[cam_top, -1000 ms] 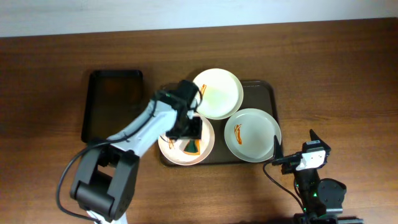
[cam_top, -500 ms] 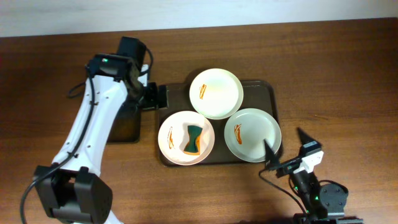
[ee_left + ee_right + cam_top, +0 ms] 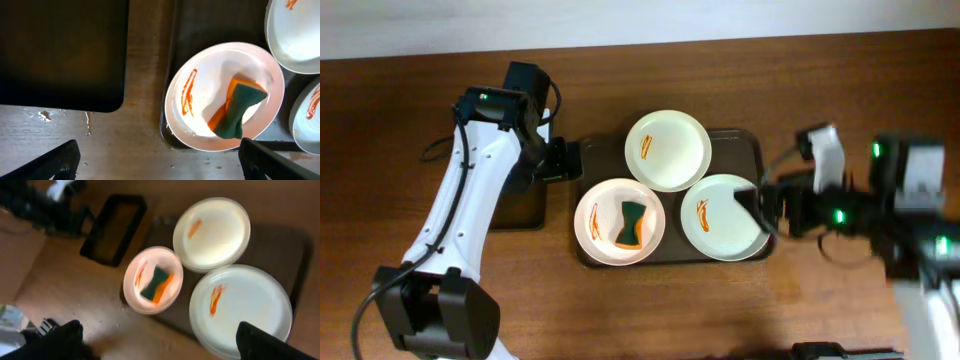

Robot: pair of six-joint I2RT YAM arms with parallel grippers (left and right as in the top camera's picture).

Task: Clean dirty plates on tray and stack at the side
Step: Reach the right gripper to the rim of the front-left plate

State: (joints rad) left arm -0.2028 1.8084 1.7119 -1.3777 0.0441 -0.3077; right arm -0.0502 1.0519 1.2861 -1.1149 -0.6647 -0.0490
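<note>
Wiping not yet begun: three plates [image 3: 667, 150] all on the tray [image 3: 752, 142], each streaked orange-red, with a sponge [image 3: 631, 223] lying on the one in tray's near-left corner. Left gripper [image 3: 568, 160] just off tray's left edge beside the black tray [image 3: 60, 50], fingers spread wide and empty; right gripper [image 3: 157, 330] near tray's right edge, fingers likewise apart, holding nothing. Next move, by judgement: bring left gripper over the sponge, clench on it, scrub the streak beneath.
</note>
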